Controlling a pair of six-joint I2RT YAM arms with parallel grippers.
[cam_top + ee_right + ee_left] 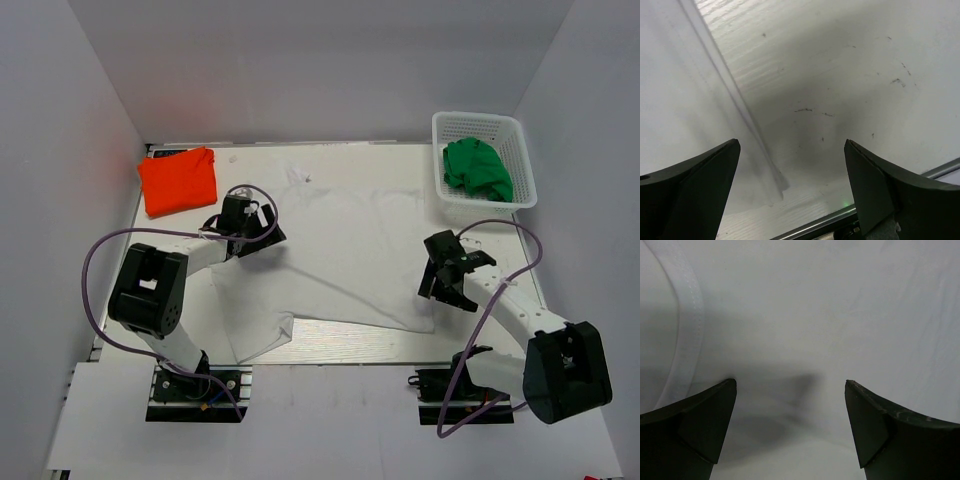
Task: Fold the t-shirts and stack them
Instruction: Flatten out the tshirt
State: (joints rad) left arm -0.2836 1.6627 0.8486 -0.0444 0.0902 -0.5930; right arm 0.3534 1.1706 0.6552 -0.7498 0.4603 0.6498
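Top view: white t-shirt lies spread flat on the table, taken here as landmark. Folded orange t-shirt sits off its far-left corner, apart from it. Green t-shirt is bunched inside the white lattice basket, off the white shirt's far-right corner. Left gripper hangs over the white shirt's left edge, jaws spread, nothing btwn them. Right gripper is at the white shirt's right edge, near its near-right corner, jaws also spread wide & empty.

Left wrist view: left gripper looks straight down on white cloth; a stitched hem band curves down the left side. Both fingers wide apart; whether the tips touch the cloth can't be told.

Right wrist view: right gripper w/ fingers wide apart over the white shirt's edge; cloth lies left, bare scuffed table right. Shirt corner ends just btwn the fingers. Nothing pinched.
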